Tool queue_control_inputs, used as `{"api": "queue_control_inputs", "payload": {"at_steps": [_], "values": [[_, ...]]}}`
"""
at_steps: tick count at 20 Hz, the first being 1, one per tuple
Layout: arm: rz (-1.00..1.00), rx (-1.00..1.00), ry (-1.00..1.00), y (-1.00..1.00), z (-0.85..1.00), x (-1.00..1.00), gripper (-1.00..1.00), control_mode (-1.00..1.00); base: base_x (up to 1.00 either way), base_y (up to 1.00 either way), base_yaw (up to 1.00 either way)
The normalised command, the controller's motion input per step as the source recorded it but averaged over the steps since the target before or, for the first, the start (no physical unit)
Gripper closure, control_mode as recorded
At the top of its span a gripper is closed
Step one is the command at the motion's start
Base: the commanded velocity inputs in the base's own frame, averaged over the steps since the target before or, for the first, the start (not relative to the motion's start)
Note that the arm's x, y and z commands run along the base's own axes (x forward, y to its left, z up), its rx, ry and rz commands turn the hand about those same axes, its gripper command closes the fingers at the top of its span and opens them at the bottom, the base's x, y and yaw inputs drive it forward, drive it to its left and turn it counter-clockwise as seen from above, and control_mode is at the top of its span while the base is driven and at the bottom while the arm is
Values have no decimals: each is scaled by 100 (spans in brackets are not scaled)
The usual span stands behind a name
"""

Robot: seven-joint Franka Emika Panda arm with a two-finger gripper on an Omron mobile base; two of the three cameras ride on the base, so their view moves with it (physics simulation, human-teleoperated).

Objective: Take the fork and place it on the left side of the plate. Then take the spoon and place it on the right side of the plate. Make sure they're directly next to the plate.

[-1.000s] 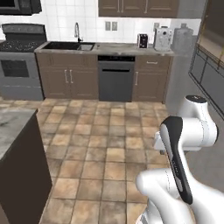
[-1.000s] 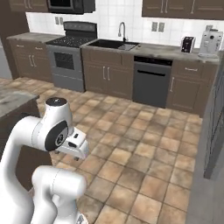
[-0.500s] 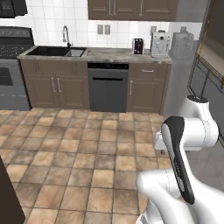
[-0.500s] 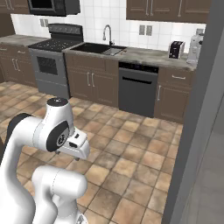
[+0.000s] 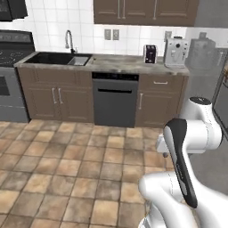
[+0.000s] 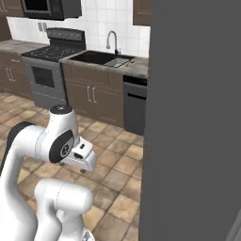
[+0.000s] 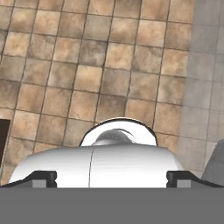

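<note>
Moved: the base has turned; the whole scene has slid left in the right base view, while the arm holds the same folded pose.
Left base view: sink (image 5: 67,59), dishwasher (image 5: 115,100), toaster (image 5: 150,54) on the bench (image 5: 116,65).
Right base view: stove (image 6: 52,70), and a grey wall (image 6: 193,117) close on the right.
Hand view: floor (image 7: 87,65) tiles.
Fingers: released.

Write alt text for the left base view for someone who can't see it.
A white robot arm stands on a tiled kitchen floor, facing brown cabinets with a dark dishwasher. The counter holds a sink, toaster and coffee machine.
</note>
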Motion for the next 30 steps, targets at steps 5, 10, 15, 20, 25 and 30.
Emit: {"api": "queue_control_inputs", "payload": {"at_steps": [5,10,15,20,25,30], "values": [[0,0,0,0,0,0,-100,100,100,14,5],[0,0,0,0,0,0,-100,100,100,72,0],[0,0,0,0,0,0,-100,100,100,100,-2],[0,0,0,0,0,0,-100,100,100,99,-10],[0,0,0,0,0,0,-100,100,100,49,-14],[0,0,0,0,0,0,-100,100,100,25,-18]]}}
